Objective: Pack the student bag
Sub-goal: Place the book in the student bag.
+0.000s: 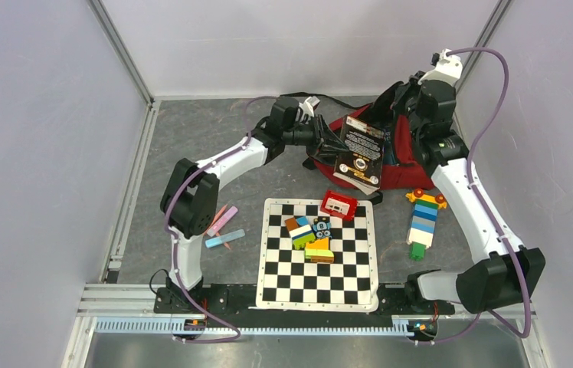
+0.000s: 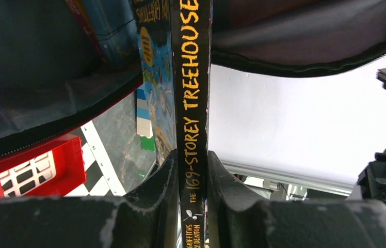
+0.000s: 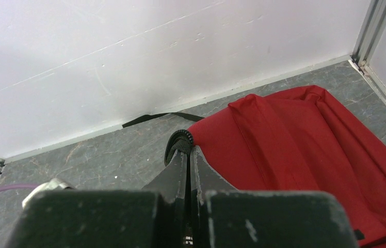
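1. The left pincer pinches a black book by its spine, which has yellow lettering. The book's far end reaches into the open mouth of the student bag, between the two zip edges.
2. The right pincer is pressed together on the bag's black zip rim at the far side. It appears to be lifting that edge to hold the mouth open.
3. To do this step well, I judge that the left arm should push the book along its own length. It should slide in beside the books already inside, not butt against their edges.
4. The right arm should hold the rim high and taut so the upper flap does not sag onto the book. It should let go only once the book sits deep.
5. The grip on the narrow spine could let the book swing. The soft bag could also slide on the counter under the push, so slow pressure suits.
6. The student bag lies at the back right of the counter, beyond the checkered board. A small red box sits just in front of it.
7. The bag is dark red fabric with a black zip and grey lining, slumped and creased. A black strap trails toward the back wall.
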Motion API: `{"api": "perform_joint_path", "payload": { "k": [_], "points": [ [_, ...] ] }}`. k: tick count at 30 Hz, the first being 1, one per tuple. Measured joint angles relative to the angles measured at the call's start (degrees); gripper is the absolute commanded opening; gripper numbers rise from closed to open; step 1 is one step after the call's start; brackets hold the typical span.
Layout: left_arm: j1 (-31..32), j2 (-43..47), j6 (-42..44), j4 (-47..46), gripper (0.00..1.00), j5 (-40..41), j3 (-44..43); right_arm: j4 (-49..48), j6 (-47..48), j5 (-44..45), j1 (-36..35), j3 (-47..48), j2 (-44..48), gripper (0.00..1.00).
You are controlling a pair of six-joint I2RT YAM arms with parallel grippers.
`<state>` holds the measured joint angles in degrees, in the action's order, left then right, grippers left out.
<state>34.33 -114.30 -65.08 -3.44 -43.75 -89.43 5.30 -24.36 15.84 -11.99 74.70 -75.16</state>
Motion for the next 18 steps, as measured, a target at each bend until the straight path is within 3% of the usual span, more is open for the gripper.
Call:
{"api": "perform_joint_path", "payload": {
  "k": [7, 18],
  "points": [
    [0.48, -6.95, -0.42, -0.59, 0.02, -0.39, -4.15, 0.33, -0.02, 0.28, 0.0, 0.0, 0.74, 0.0],
    [0.52, -26.53, -0.94, 4.79, 0.02, -0.11, -27.85, 1.22, -0.33, -0.11, 0.0, -1.09, 2.58, 0.0]
  ]
}}
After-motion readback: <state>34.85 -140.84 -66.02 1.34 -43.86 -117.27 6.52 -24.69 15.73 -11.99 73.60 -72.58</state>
